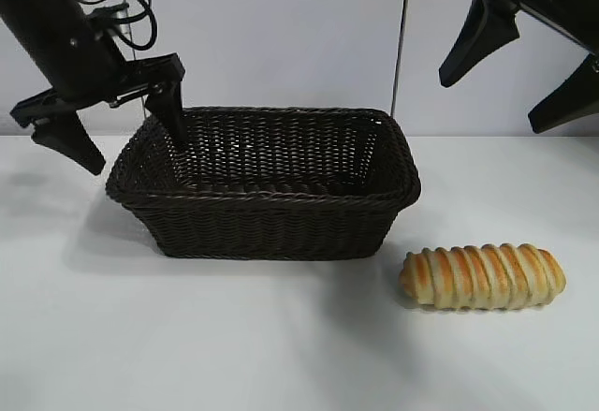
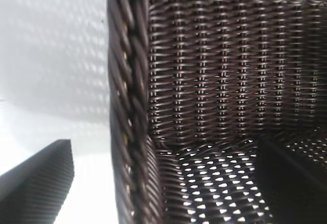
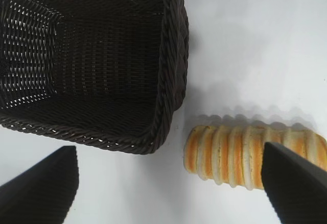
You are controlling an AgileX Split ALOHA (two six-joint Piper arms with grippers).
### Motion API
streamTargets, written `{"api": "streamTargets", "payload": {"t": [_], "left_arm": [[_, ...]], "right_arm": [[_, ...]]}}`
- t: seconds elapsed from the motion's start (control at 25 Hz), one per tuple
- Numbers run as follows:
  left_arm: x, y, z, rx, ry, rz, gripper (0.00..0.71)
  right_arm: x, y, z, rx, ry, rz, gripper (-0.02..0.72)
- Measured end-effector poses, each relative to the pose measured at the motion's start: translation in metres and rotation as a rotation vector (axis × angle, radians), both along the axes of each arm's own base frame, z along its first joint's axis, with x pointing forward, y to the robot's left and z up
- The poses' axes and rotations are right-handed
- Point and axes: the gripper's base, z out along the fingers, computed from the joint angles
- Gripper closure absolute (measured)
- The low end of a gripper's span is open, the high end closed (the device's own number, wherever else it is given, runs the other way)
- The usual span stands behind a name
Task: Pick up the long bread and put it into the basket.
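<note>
Right wrist view shows my wide-open right gripper [image 3: 168, 183] over the ridged golden bread [image 3: 240, 155]; left wrist view only gets basket [image 2: 127, 106] weave, left gripper [image 1: 117, 130] wide too.

Left gripper [image 1: 117, 128] hangs low at the exterior view's left, tilted steeply downward, fingers spread wide and empty. Right gripper [image 1: 519, 83] sits high at the right, angled down, jaws wide apart, holding nothing.

no readable text, labels, brands or numbers appear on anything.
</note>
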Motion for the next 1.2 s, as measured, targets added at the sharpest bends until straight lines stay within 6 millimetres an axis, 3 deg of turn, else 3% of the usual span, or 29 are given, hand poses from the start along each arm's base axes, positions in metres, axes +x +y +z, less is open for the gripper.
{"api": "streamTargets", "payload": {"t": [0.16, 0.28, 0.56, 0.72, 0.84, 1.0, 1.2], "left_arm": [[0.007, 0.009, 0.021, 0.079, -0.047, -0.013, 0.016], [0.015, 0.032, 0.036, 0.126, -0.074, 0.04, 0.016], [0.022, 0.134, 0.063, 0.244, -0.078, 0.229, 0.016], [0.008, 0.183, 0.082, 0.268, -0.104, 0.303, 0.016], [-0.011, 0.211, 0.111, 0.25, -0.165, 0.368, 0.016], [-0.044, 0.225, 0.158, 0.193, -0.277, 0.408, 0.016], [-0.091, 0.204, 0.218, 0.14, -0.448, 0.36, 0.016]], "right_arm": [[0.0, 0.0, 0.0, 0.0, 0.0, 0.0, 0.009], [0.0, 0.0, 0.0, 0.0, 0.001, 0.001, 0.009], [0.0, 0.0, 0.0, -0.001, 0.002, 0.001, 0.009], [0.0, 0.0, 0.0, 0.0, 0.004, 0.002, 0.009], [0.0, 0.0, 0.0, 0.0, 0.004, 0.002, 0.009], [0.0, 0.0, 0.0, 0.0, 0.004, 0.003, 0.009], [0.0, 0.0, 0.0, 0.0, 0.004, 0.003, 0.009]]}}
